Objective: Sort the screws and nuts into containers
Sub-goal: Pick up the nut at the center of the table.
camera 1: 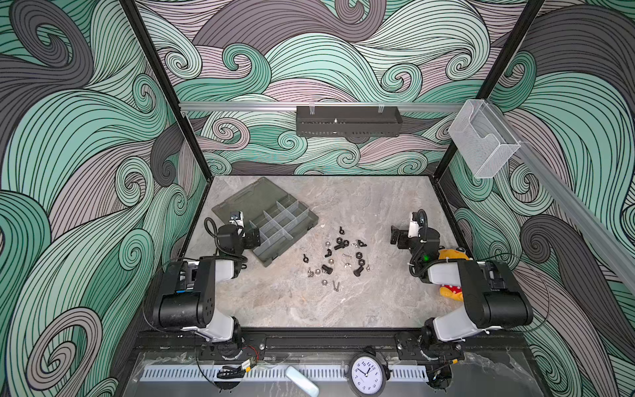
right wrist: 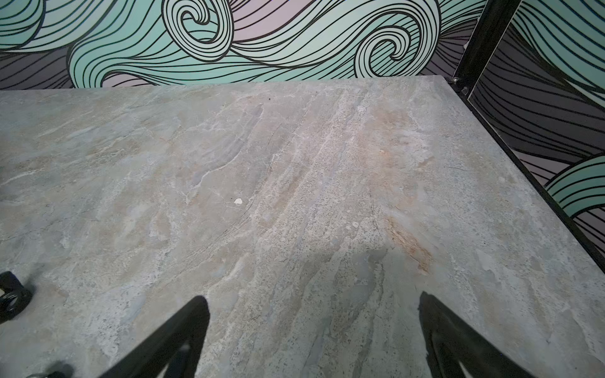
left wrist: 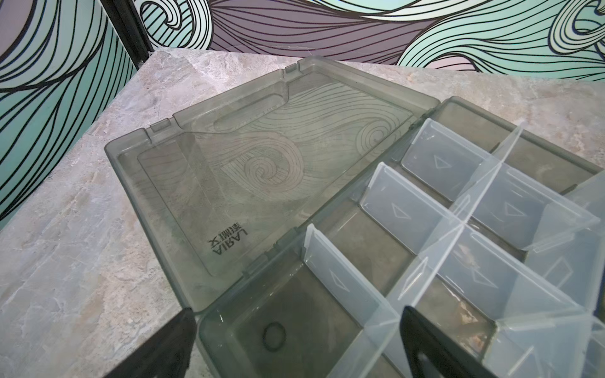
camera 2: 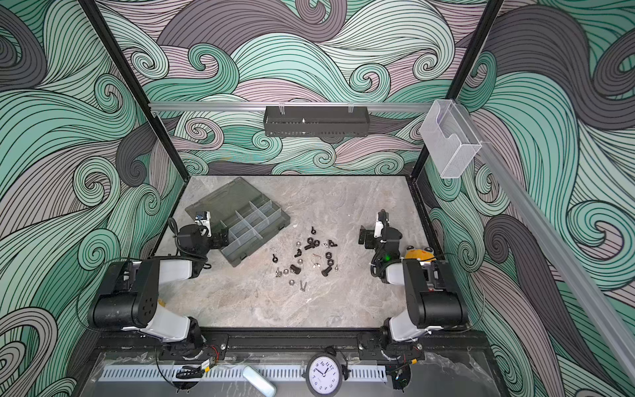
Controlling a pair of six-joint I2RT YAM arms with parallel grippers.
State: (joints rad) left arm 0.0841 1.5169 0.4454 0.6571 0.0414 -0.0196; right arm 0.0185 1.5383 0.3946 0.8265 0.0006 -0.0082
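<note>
Two claws stand released and empty. The left gripper [camera 1: 255, 238] hangs over the containers [camera 1: 285, 220]. The screws [camera 1: 326, 268] and nuts [camera 1: 359, 255] lie scattered on the table [camera 1: 343, 206] between the arms, nearer the right gripper [camera 1: 395, 236].

An open organiser box [camera 1: 295, 214], smoky grey-olive with pale dividers, lies askew on the marble-patterned bench [camera 1: 360, 202], its lid [camera 1: 247, 201] folded back flat. Black and silver screws [camera 1: 326, 268] and nuts [camera 1: 359, 255] lie scattered loose on the bench just right of the box. The left gripper [camera 1: 254, 237] hangs at the box's near-left edge. The right gripper [camera 1: 395, 235] sits well to the box's right, beyond the scatter. Farther right still, a yellow plush toy [camera 1: 452, 256] shows, partly hidden by an arm.
</note>
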